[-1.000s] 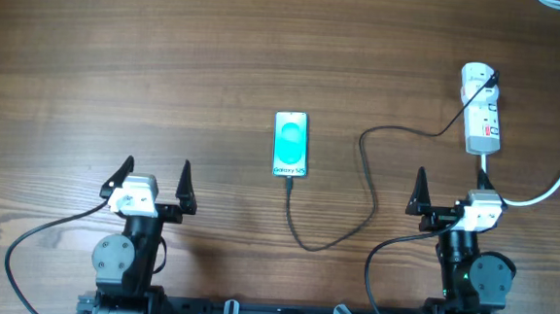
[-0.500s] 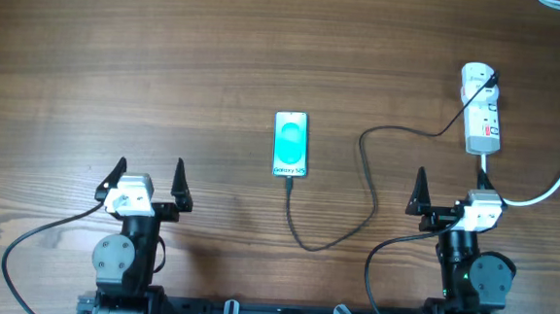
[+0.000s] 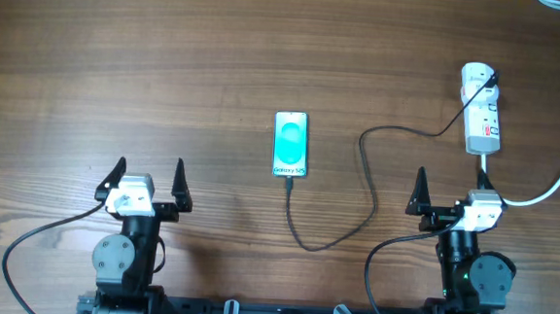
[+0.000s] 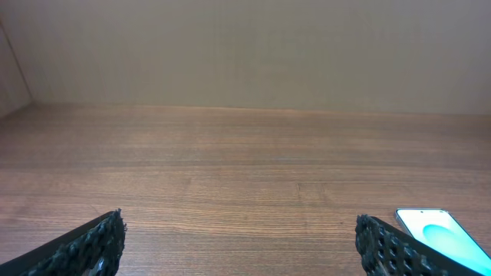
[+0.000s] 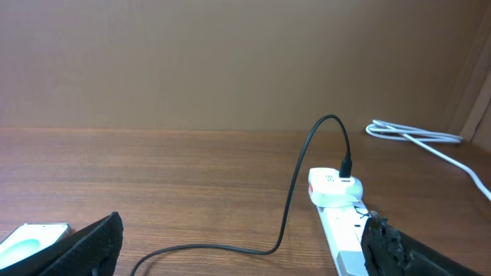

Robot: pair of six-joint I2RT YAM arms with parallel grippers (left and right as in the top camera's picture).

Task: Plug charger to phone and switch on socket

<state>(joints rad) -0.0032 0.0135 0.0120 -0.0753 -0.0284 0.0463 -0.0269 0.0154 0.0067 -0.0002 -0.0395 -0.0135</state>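
The phone (image 3: 291,144) lies flat mid-table with its cyan screen up; it also shows in the left wrist view (image 4: 441,232) and the right wrist view (image 5: 29,236). The thin black charger cable (image 3: 368,187) runs from the white adapter on the socket (image 3: 481,119), curls across the table, and its tip meets the phone's near end. In the right wrist view the socket (image 5: 343,228) and the cable (image 5: 294,201) lie ahead. My left gripper (image 3: 147,175) (image 4: 238,253) is open and empty, left of the phone. My right gripper (image 3: 450,192) (image 5: 242,249) is open and empty, just short of the socket.
A thick white cord (image 3: 554,189) runs from the socket's near end out along the right table edge and loops at the far right (image 5: 418,135). The arms' own black cables trail near the front edge. A plain wall closes the far side.
My left gripper has shifted slightly to the left. The right arm, phone, cable and socket have not moved.
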